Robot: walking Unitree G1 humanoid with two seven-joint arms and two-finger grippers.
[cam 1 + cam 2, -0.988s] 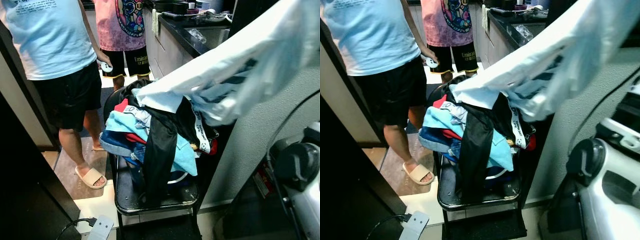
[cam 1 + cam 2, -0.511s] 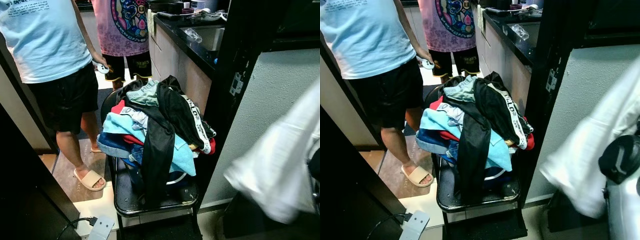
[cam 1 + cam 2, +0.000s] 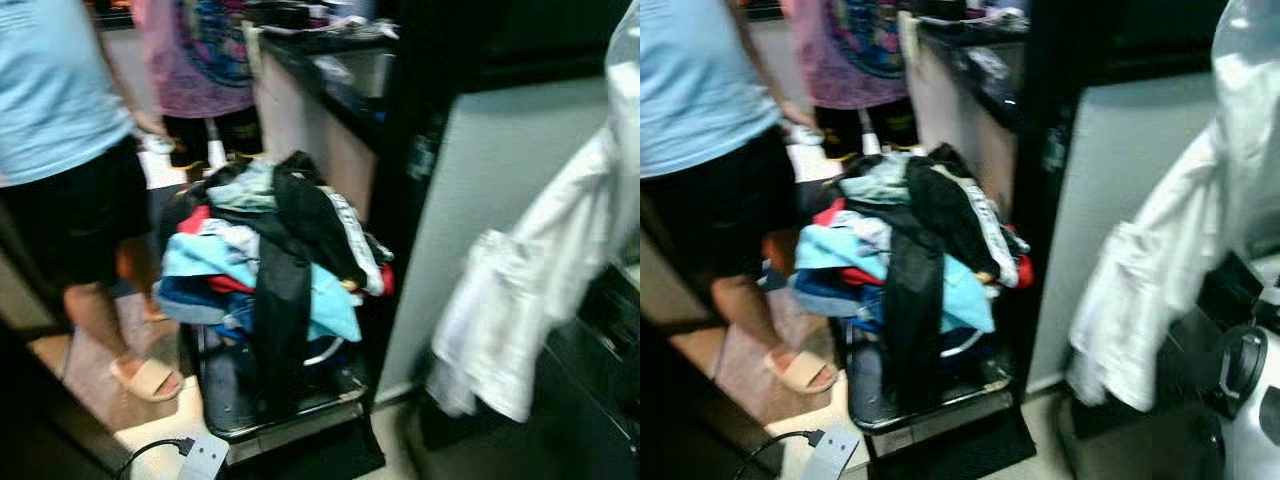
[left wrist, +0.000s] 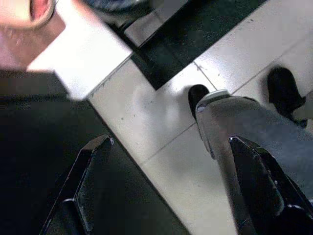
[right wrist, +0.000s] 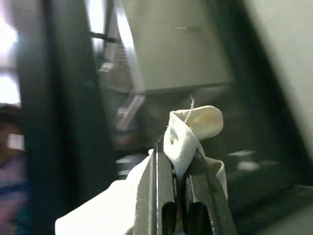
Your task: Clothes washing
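A white garment (image 3: 520,300) hangs at the right of the eye views, reaching down toward the floor. In the right wrist view my right gripper (image 5: 177,161) is shut on a bunched fold of that white garment (image 5: 188,132). A heap of mixed clothes (image 3: 270,260), black, light blue, red and dark blue, lies piled on a black chair (image 3: 235,395) in the middle. My left gripper (image 4: 171,171) hangs low over the pale tiled floor (image 4: 156,122), open, with nothing between its fingers.
Two people stand at the left: one in a light blue shirt (image 3: 55,90) and sandals, one in a pink shirt (image 3: 195,60) further back. A dark counter (image 3: 330,60) runs behind the chair. A white part of my left arm shows at the bottom of the eye views. A grey wall panel (image 3: 480,170) stands beside the chair.
The white garment has swung off the pile and down to the right, where it now hangs. The camera has turned right, so the chair and people sit further left and look blurred.
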